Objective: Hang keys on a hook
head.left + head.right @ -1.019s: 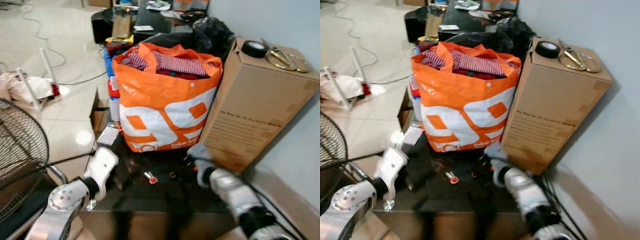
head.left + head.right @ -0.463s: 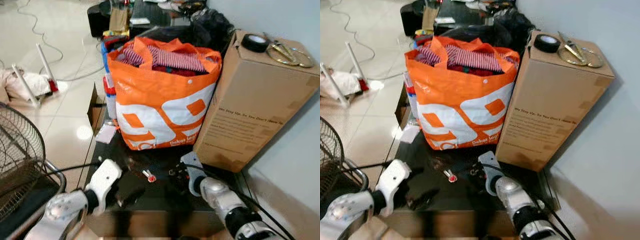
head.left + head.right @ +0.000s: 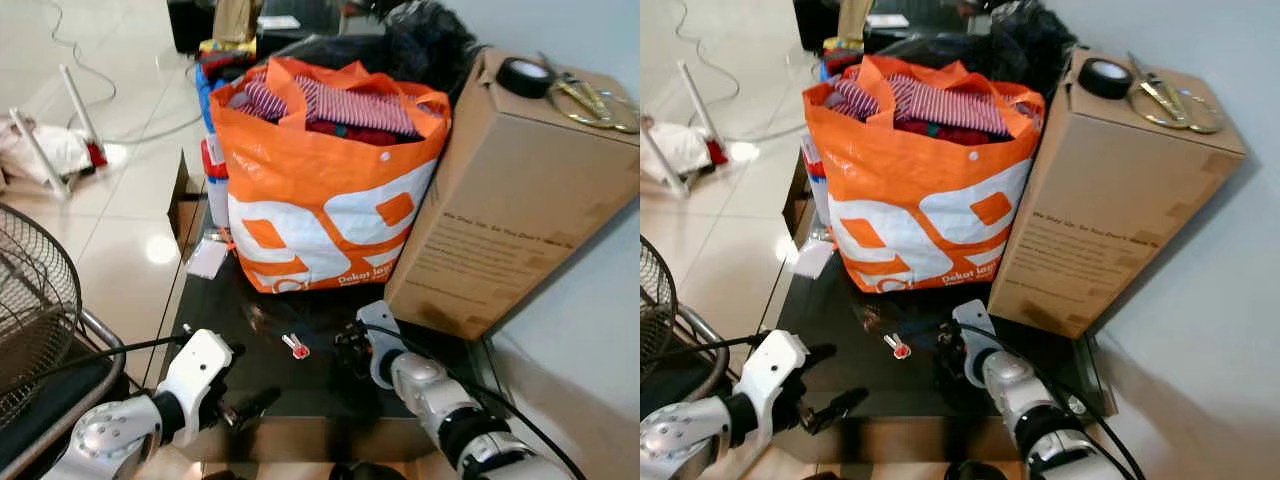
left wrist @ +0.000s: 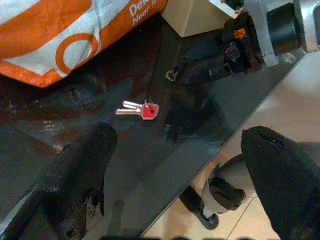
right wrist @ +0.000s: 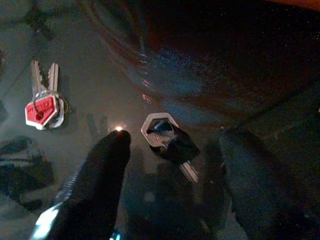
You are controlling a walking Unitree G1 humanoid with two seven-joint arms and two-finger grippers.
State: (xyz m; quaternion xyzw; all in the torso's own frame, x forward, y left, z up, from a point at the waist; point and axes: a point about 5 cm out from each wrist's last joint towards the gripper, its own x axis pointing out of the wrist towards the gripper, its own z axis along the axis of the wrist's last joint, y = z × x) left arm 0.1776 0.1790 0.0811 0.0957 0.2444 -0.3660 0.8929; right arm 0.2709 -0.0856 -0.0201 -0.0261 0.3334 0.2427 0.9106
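Red-tagged keys (image 3: 296,348) lie flat on the dark glass counter (image 3: 320,385) at centre frame, below the orange bag (image 3: 325,190). Since a second ago the right hand (image 5: 170,160) has come forward and low, its fingers spread wide, straddling a black-headed key (image 5: 167,140) just beside the tagged pair. The left hand (image 4: 175,165), also spread wide and empty, has pulled back to the counter's near edge. A pickup looks imminent; no hook can be made out.
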